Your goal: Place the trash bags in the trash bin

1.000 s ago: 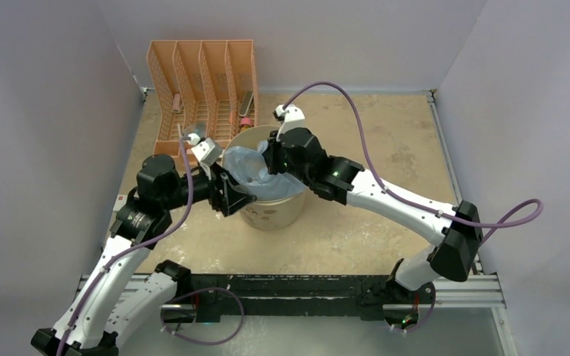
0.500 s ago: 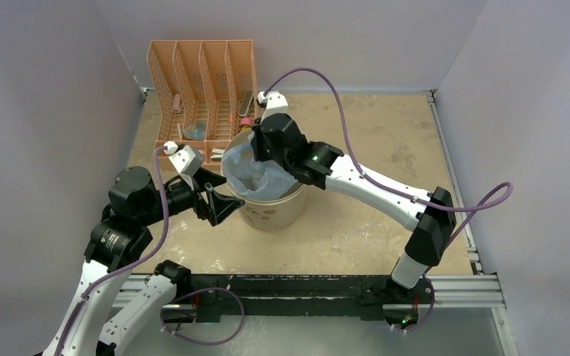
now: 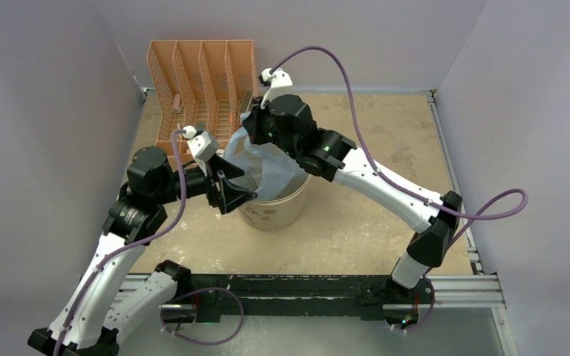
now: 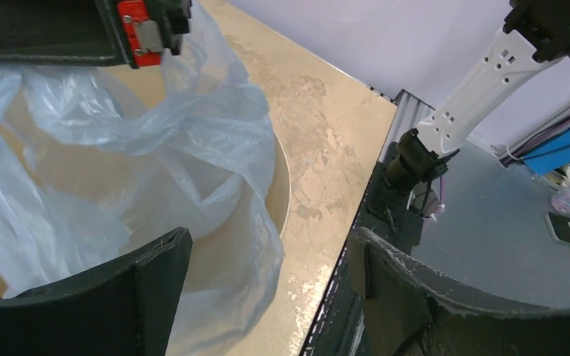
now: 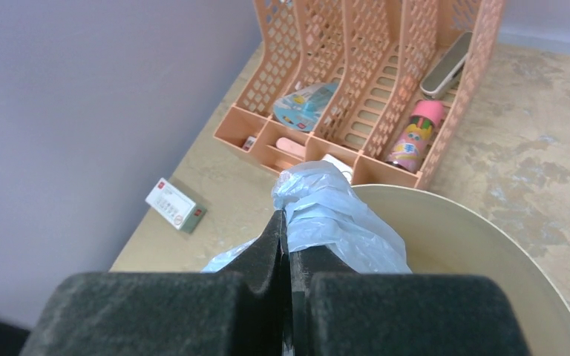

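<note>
The cream trash bin [image 3: 274, 213] stands mid-table. A light-blue trash bag [image 3: 269, 167] hangs partly inside it and partly over its left rim. My right gripper [image 3: 250, 124] is shut on the bag's bunched top and holds it above the bin's far-left rim; the right wrist view shows the pinch [image 5: 286, 228] on the bag [image 5: 330, 219]. My left gripper [image 3: 236, 194] is open at the bin's left side. In the left wrist view the bag [image 4: 156, 148] drapes over the bin rim [image 4: 283, 178], and its hanging edge lies between the open jaws of that gripper [image 4: 267, 293].
An orange mesh file organizer [image 3: 202, 81] with small items stands behind the bin, close to my right gripper. A small white box [image 5: 176, 205] lies on the table to the left. Grey walls enclose the left, back and right.
My right gripper has lifted the bag's top up and back over the far-left rim. My left gripper pulled back left, then returned to the bin's left side, open.
</note>
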Tool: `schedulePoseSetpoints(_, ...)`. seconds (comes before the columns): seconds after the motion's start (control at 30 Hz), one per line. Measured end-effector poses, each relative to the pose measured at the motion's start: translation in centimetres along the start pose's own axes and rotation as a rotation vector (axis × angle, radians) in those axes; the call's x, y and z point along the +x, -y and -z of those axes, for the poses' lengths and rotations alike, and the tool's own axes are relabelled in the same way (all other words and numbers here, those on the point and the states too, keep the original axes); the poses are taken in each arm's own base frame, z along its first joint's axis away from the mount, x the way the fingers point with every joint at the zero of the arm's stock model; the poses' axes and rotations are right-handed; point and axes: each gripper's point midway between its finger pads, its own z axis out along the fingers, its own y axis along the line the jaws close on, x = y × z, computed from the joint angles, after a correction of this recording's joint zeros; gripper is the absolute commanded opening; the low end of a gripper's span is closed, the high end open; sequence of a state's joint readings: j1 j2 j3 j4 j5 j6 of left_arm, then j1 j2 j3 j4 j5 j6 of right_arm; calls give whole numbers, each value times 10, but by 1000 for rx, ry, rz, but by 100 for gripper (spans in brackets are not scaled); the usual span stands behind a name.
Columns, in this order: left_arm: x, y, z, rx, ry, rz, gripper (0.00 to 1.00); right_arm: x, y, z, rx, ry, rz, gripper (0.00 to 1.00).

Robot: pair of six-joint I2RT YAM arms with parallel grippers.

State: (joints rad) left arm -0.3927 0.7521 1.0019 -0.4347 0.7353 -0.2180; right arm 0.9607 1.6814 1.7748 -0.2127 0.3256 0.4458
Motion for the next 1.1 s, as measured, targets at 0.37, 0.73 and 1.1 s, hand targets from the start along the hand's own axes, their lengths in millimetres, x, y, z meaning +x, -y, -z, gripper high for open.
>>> schedulePoseSetpoints(0.37, 6, -7, -43, 94, -17, 38, 65, -31, -17, 43, -113, 53, -60, 0)
schedulePoseSetpoints(0.73, 38, -23, -90, -80, -42, 16, 0, -24, -12, 54, -116, 48, -84, 0)
schedulePoseSetpoints(1.1, 56, -79, -95, -355, -75, -77, 0, -5, 7, 76, -93, 37, -99, 0)
